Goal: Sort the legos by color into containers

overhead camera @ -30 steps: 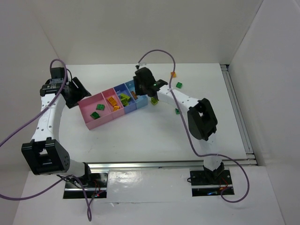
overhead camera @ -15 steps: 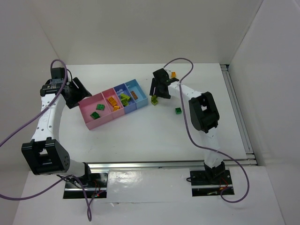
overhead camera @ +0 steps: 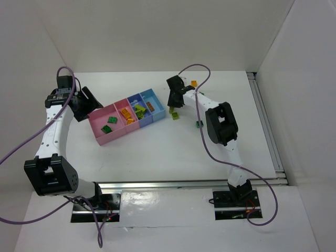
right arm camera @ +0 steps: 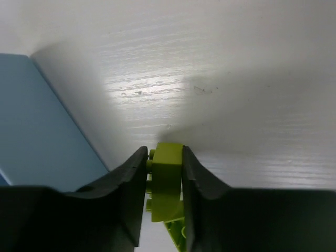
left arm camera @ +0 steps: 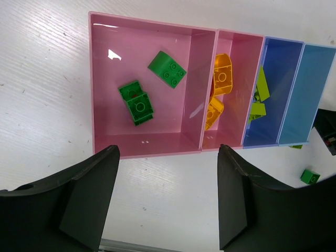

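The right tool (right arm camera: 163,155) is pressed together on a lime-green brick (right arm camera: 167,184) just off the light-blue end of the row of bins (overhead camera: 96,128), low over the counter (overhead camera: 157,152). Only the fingertips catch the brick's sides, so it could twist or slip out on the lift. A second lime piece (right arm camera: 177,231) right beneath it may get dragged along. Dropped short of the lime bin (left arm camera: 281,89), it would be mis-sorted into the end bin (left arm camera: 315,94). The left tool (left arm camera: 167,157), spread, hovers by the row's pink end.
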You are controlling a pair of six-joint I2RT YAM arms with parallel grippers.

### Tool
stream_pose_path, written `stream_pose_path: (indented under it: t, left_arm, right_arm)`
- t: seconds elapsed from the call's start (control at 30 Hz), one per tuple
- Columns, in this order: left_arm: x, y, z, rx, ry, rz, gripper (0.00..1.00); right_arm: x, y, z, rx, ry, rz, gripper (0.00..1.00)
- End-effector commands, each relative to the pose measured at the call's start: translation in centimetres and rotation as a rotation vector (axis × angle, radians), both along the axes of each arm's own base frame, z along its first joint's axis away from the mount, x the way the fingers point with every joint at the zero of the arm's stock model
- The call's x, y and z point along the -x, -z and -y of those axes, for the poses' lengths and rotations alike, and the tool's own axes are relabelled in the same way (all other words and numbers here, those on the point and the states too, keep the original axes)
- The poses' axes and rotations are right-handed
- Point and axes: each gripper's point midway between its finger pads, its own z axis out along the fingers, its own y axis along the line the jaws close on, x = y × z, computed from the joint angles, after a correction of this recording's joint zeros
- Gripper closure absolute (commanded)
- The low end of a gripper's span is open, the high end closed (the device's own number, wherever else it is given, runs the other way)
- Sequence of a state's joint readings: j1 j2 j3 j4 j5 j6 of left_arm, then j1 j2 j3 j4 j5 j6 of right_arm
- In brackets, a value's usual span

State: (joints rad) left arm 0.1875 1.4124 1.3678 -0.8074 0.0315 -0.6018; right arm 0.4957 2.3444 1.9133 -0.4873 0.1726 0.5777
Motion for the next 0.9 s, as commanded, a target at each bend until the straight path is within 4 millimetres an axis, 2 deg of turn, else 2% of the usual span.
stream_pose_path:
  t: [0.0, 0.1, 0.17, 0.2, 0.23, 0.33, 0.43, 0.47, 0.5, 0.53, 0.57, 0.6, 0.63, 0.67, 0.7, 0.73, 0.77, 0.8, 0.83, 0.87]
  left_arm:
    - [-0.1, 0.2, 0.0, -0.01, 0.017, 0.002, 0.23]
    - [-0.1, 0.2, 0.0, -0.01, 0.017, 0.002, 0.23]
    - [-0.1, 0.2, 0.0, -0.01, 0.017, 0.002, 0.23]
    - [-0.3, 0.1, -0.1, -0.012, 0.017, 0.01, 0.23]
    - [-0.3, 0.1, -0.1, -0.012, 0.017, 0.011, 0.23]
    - [-0.3, 0.1, -0.1, -0.012, 0.017, 0.011, 0.23]
    - [-0.3, 0.1, -0.1, -0.012, 0.017, 0.011, 0.23]
    - [-0.3, 0.1, -0.1, -0.012, 0.017, 0.011, 0.23]
    - [-0.3, 0.1, -0.1, -0.012, 0.017, 0.011, 0.23]
    - [-0.3, 0.1, -0.1, -0.012, 0.017, 0.011, 0.23]
    - [-0.3, 0.1, -0.1, -0.012, 0.017, 0.011, 0.23]
    - [-0.3, 0.1, -0.1, -0.012, 0.017, 0.011, 0.23]
    - [-0.3, 0.1, -0.1, -0.012, 0.017, 0.011, 0.23]
    - [-0.3, 0.1, -0.1, -0.012, 0.017, 0.011, 0.23]
    - [-0.3, 0.1, -0.1, -0.012, 0.017, 0.011, 0.23]
    - [-0.2, -0.3, 0.0, -0.014, 0.017, 0.021, 0.23]
    - [-0.2, -0.3, 0.0, -0.014, 0.017, 0.021, 0.23]
    - [-0.2, -0.3, 0.0, -0.014, 0.017, 0.021, 0.23]
    - [-0.2, -0.3, 0.0, -0.014, 0.017, 0.021, 0.23]
    - [-0.1, -0.6, 0.0, -0.016, 0.017, 0.032, 0.23]
  right_arm:
    - [-0.7, -3.4, -0.8, 0.006, 0.013, 0.069, 0.75]
    - [-1.3, -6.5, -0.4, 0.032, 0.025, 0.151, 0.79]
    - [-1.2, -9.9, -0.8, 0.05, 0.004, 0.232, 0.79]
    - [-0.7, -10.8, -1.2, 0.075, 0.001, 0.263, 0.79]
    - [-0.4, -12.9, -1.7, 0.064, -0.009, 0.307, 0.79]
    - [1.3, -15.2, -4.1, 0.031, -0.071, 0.359, 0.79]
    - [2.7, -15.1, -7.2, 0.02, -0.172, 0.37, 0.79]
    - [2.7, -14.9, -7.9, 0.017, -0.181, 0.371, 0.79]
    - [3.0, -15.7, -9.3, 0.012, -0.215, 0.381, 0.79]
    - [2.7, -15.6, -9.7, 0.015, -0.23, 0.381, 0.79]
    - [2.9, -14.0, -11.1, 0.02, -0.255, 0.359, 0.79]
    - [2.1, -15.5, -11.7, 0.004, -0.257, 0.396, 0.79]
    - [2.4, -15.1, -12.8, -0.003, -0.284, 0.381, 0.79]
    - [2.0, -13.2, -13.4, 0.006, -0.295, 0.355, 0.79]
    - [2.2, -13.1, -14.4, -0.005, -0.315, 0.353, 0.79]
    - [1.7, -14.4, -14.9, -0.02, -0.312, 0.376, 0.78]
    - [1.4, -13.0, -15.7, -0.033, -0.325, 0.356, 0.76]
    - [1.3, -13.1, -16.2, -0.047, -0.334, 0.36, 0.74]
    - [0.9, -13.7, -16.6, -0.058, -0.333, 0.377, 0.56]
    - [0.9, -13.6, -17.0, -0.071, -0.345, 0.376, 0.46]
